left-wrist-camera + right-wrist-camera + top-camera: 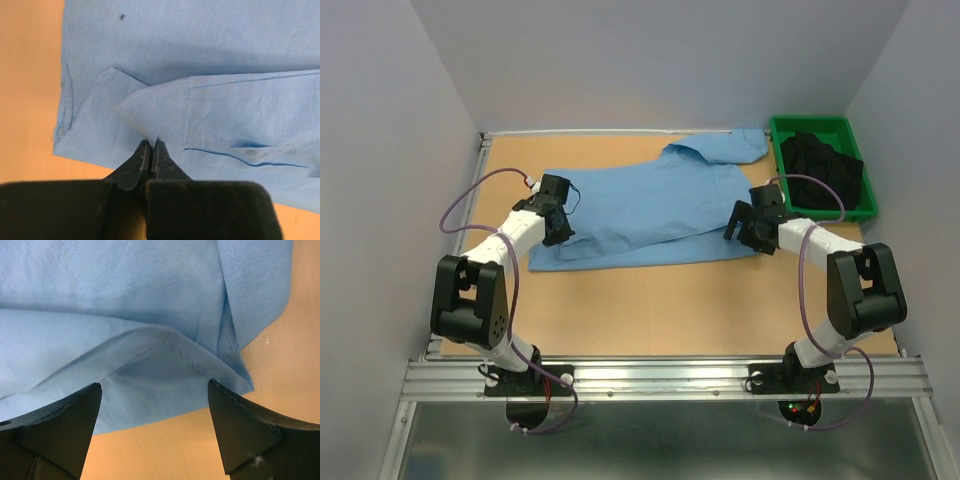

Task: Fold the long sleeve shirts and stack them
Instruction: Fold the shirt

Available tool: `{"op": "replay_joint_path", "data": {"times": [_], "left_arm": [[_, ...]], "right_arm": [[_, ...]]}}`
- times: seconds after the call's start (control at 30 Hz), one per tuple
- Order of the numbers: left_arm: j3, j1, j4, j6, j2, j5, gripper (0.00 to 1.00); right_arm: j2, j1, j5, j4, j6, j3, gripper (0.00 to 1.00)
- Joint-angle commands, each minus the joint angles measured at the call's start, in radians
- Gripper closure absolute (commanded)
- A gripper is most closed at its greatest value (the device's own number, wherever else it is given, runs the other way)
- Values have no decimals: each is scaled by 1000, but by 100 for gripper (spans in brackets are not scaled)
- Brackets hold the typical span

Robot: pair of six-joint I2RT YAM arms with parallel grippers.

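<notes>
Left gripper (pixel 557 218): closed, its tips pinched together on a folded corner of cloth at the shirt's left end, near the left edge of the bench (pixel 670 300). Creases run into the tips, so the cloth appears held. This grip probably anchors that end for a fold.

Shirt (pixel 650 205): light blue, lying flat across the far half of the bench, with layers doubled along its near edge. One part reaches toward the far right corner. Its left end meets the left gripper, and its near right corner lies between the right gripper's jaws.

Right gripper (pixel 154 387): jaws wide apart, holding nothing. They straddle the doubled hem at the shirt's near right corner, one jaw on either side. It is probably set there to close on that corner, so both ends can be lifted together.

Green bin (pixel 820 128): at the bench's far right corner, just beside the shirt's far right part. It holds dark garments (pixel 825 170) and stands apart from both grippers.
</notes>
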Motion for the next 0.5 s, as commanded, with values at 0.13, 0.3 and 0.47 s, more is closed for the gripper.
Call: {"op": "replay_joint_path", "data": {"times": [0.13,0.3,0.47], "left_arm": [[38,27,-57,72,10,-62,100],[63,27,-50,78,45,-86,98],[106,27,-27,78,80,-77,89]], "right_arm": [[-2,-11,40,42,10,-33,9],[4,-11,49,45,10,-39,9],[7,-11,58,47,13,-43,9]]}}
